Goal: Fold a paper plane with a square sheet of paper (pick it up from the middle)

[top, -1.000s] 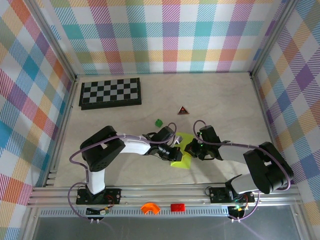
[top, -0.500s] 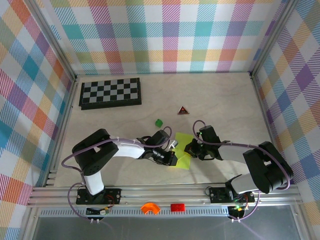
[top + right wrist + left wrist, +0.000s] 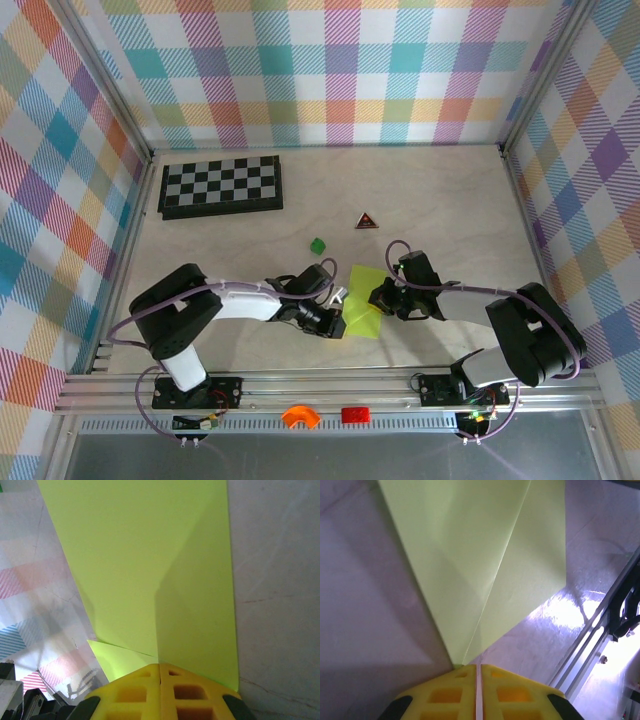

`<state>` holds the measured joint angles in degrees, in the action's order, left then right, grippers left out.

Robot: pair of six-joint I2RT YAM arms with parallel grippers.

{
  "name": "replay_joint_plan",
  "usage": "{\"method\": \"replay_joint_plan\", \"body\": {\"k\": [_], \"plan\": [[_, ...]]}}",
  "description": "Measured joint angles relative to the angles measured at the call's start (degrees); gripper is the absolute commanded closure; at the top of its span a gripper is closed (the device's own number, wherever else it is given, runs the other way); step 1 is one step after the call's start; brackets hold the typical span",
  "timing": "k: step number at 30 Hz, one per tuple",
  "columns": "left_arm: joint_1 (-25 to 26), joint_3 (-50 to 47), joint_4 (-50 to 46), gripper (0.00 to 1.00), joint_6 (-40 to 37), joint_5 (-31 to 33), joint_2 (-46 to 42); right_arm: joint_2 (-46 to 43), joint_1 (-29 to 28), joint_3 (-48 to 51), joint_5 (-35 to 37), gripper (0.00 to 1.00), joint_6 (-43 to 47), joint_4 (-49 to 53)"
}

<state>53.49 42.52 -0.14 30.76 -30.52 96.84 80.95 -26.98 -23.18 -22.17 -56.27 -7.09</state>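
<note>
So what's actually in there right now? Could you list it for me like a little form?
Paper: lime paper plane, folded, centre crease showing
Left gripper: slightly open at the plane's pointed end
Right gripper: shut on the plane's other side
Far left: chessboard, lying flat
Middle: small green block and dark triangle, apart from the paper
Surface: pale table, plaid walls around

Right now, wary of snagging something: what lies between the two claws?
The paper plane, gripped by the right claw, with the left claw slightly open at its pointed end; the top view shows it.
</note>
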Motion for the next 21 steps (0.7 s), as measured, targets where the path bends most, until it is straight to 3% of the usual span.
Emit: {"method": "replay_joint_plan", "body": {"k": [7,16,21], "plan": [[-0.2,0.9,2.4,0.89,2.6,1.7,-2.7,0.0,0.0,0.0,0.0,1.0,0.0,-0.2],[-0.7,5.5,2.7,0.93,2.6,4.1,5.3,0.7,0.1,-0.6,-0.4,1.0,0.2,-0.3],[-0.7,4.4,4.9,0.94,2.5,3.6,5.4,0.3,0.0,-1.0,-0.3,0.95,0.2,0.7]]}}
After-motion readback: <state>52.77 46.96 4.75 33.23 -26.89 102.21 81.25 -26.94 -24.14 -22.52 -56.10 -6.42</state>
